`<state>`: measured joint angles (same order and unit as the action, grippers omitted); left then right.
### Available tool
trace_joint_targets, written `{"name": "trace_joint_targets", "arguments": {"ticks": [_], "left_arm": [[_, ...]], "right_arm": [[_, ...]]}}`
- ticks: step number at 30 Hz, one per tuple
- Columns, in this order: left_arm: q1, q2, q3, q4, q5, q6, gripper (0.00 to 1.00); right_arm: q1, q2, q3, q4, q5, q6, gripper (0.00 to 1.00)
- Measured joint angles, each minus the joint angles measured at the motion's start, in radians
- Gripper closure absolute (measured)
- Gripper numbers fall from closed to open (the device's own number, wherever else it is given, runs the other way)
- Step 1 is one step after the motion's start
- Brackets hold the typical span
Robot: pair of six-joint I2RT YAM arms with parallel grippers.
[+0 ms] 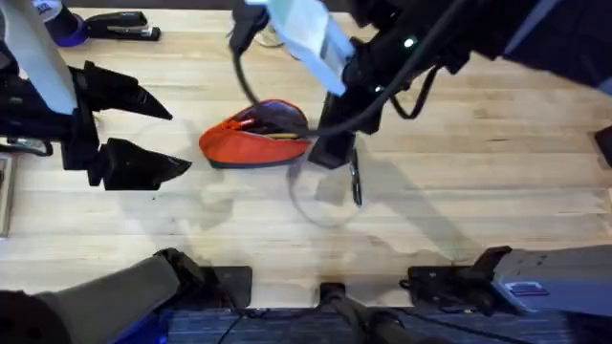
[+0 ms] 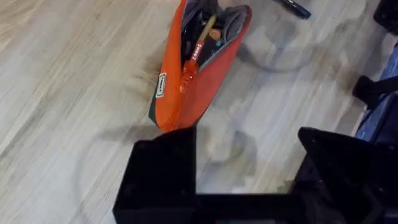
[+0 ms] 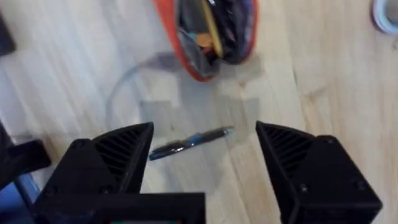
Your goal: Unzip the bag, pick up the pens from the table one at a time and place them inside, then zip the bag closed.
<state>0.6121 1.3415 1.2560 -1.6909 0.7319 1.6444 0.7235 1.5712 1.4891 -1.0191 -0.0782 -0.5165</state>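
Bag [image 1: 253,139]: mid-table [image 1: 497,162], unzipped, holding mixed stationery.
Pen [image 3: 189,142]: lying on the wood just right of the bag.
Right claw [image 3: 204,149]: spread wide above that pen.
Left claw [image 2: 245,165]: open, empty, near the bag's left end.

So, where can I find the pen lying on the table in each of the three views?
Overhead: the pen lies on the table just right of the bag, partly under the right arm.
Left wrist: a dark pen end at the upper edge, beyond the bag.
Right wrist: the pen lies between the open right gripper fingers.
Shared landmark: the open orange bag.
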Motion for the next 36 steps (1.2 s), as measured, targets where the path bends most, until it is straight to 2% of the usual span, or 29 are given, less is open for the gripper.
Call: {"name": "trace_joint_targets", "arguments": {"ticks": [5, 9, 17, 26, 33, 36], "left_arm": [[0.0, 0.0, 0.0, 0.0, 0.0, 0.0, 0.007], [0.0, 0.0, 0.0, 0.0, 0.0, 0.0, 0.007], [0.0, 0.0, 0.0, 0.001, 0.0, 0.0, 0.007], [0.0, 0.0, 0.0, 0.0, 0.0, 0.0, 0.007], [0.0, 0.0, 0.0, 0.001, 0.0, 0.0, 0.007], [0.0, 0.0, 0.0, 0.001, 0.0, 0.0, 0.008]], "right_arm": [[-0.057, -0.031, -0.002, 0.002, 0.012, 0.023, 0.003], [-0.112, -0.116, -0.06, 0.052, 0.012, 0.062, 0.004], [-0.126, -0.229, -0.228, 0.135, 0.015, 0.186, 0.003], [-0.126, -0.276, -0.361, 0.153, 0.019, 0.451, 0.003], [-0.126, -0.255, -0.41, 0.159, 0.137, 0.738, 0.003], [-0.126, -0.228, -0.417, 0.179, 0.162, 0.815, 0.003]]}}
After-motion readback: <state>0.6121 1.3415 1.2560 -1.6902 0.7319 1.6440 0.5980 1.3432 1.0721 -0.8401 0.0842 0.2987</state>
